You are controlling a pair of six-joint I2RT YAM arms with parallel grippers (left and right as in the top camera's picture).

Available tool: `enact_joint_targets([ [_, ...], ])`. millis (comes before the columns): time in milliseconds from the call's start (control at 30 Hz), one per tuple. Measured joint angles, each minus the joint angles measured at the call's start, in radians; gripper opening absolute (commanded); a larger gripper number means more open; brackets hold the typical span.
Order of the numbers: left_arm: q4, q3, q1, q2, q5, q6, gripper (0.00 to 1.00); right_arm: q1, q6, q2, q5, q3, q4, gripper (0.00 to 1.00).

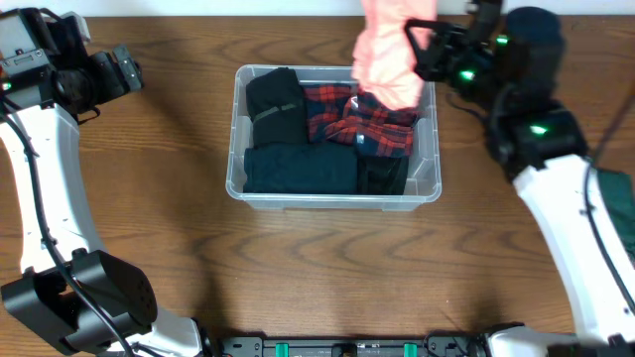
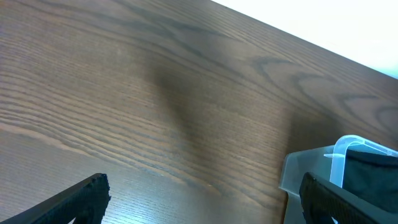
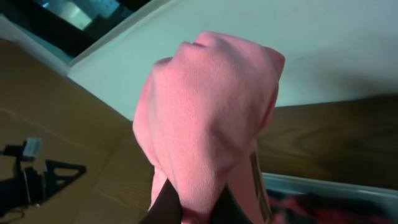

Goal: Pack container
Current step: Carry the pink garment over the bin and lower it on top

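The clear plastic container (image 1: 238, 177) stands mid-table, holding black, dark teal and red plaid folded clothes (image 1: 372, 121). My right gripper (image 1: 421, 48) is shut on a pink garment (image 1: 389, 55) and holds it in the air over the container's far right corner; the cloth hangs down towards the plaid clothes. In the right wrist view the pink garment (image 3: 208, 118) is bunched between the dark fingers (image 3: 198, 208). My left gripper (image 2: 202, 199) is open and empty over bare table, left of the container's corner (image 2: 345, 152).
The wooden table (image 1: 139, 228) surrounds the container. The left arm (image 1: 94, 74) sits at the far left and the right arm body (image 1: 541, 129) at the far right. A black rail (image 1: 357, 347) runs along the table's front edge.
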Motion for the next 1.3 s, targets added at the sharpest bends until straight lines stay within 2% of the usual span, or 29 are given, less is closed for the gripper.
enact_joint_targets([
  [200,0.0,0.0,0.0,0.0,0.0,0.0,0.98,0.091,0.117,0.148,0.014,0.0,0.098,0.01],
  [367,0.0,0.0,0.0,0.0,0.0,0.0,0.98,0.129,0.145,0.228,-0.04,0.0,0.146,0.01],
  [600,0.0,0.0,0.0,0.0,0.0,0.0,0.98,0.139,0.161,0.281,-0.161,-0.001,0.25,0.01],
  [800,0.0,0.0,0.0,0.0,0.0,0.0,0.98,0.139,0.238,0.282,-0.267,0.013,0.344,0.01],
  [900,0.001,0.0,0.0,0.0,0.0,0.0,0.98,0.139,0.274,0.282,-0.297,0.016,0.314,0.01],
  [1033,0.0,0.0,0.0,0.0,0.0,0.0,0.98,0.138,0.286,0.282,-0.299,0.018,0.188,0.01],
  [1300,0.001,0.0,0.0,0.0,0.0,0.0,0.98,0.115,0.195,0.282,-0.201,0.021,-0.056,0.01],
])
